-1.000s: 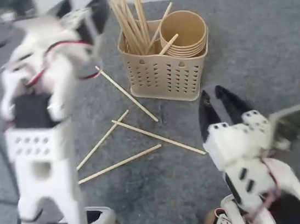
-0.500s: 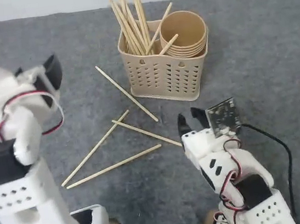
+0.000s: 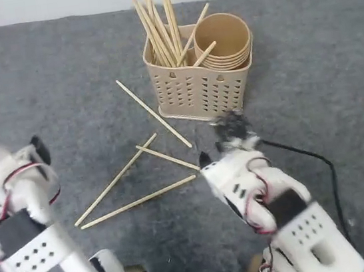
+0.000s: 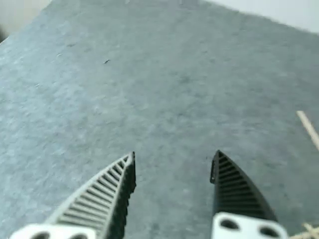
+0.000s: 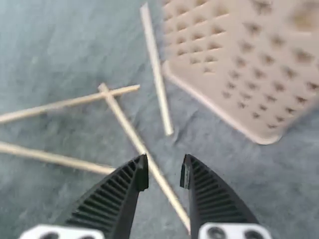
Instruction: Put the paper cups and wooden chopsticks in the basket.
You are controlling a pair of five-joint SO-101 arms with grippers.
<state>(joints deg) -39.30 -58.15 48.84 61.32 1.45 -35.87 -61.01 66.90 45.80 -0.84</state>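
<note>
A beige perforated basket (image 3: 196, 90) stands at the back and holds a stack of paper cups (image 3: 222, 37) and several upright wooden chopsticks (image 3: 157, 25). Several loose chopsticks lie on the grey mat in front of it. My right gripper (image 5: 163, 174) is open by a narrow gap. It straddles one loose chopstick (image 5: 134, 139), which runs between its fingertips. From above, the right gripper (image 3: 203, 160) is at that chopstick's (image 3: 168, 158) near end. My left gripper (image 4: 172, 169) is open over bare mat at the far left (image 3: 39, 149), holding nothing.
Another chopstick (image 3: 154, 114) lies diagonally just left of the basket (image 5: 239, 64). Two more chopsticks (image 3: 137, 201) lie across the mat's middle. A black cable (image 3: 319, 158) trails right of the right arm. The mat is bare to the right and far left.
The left arm has drawn back from near the basket to the front left. The right arm has swung left over a loose chopstick, and its fingers are as far apart as before.
</note>
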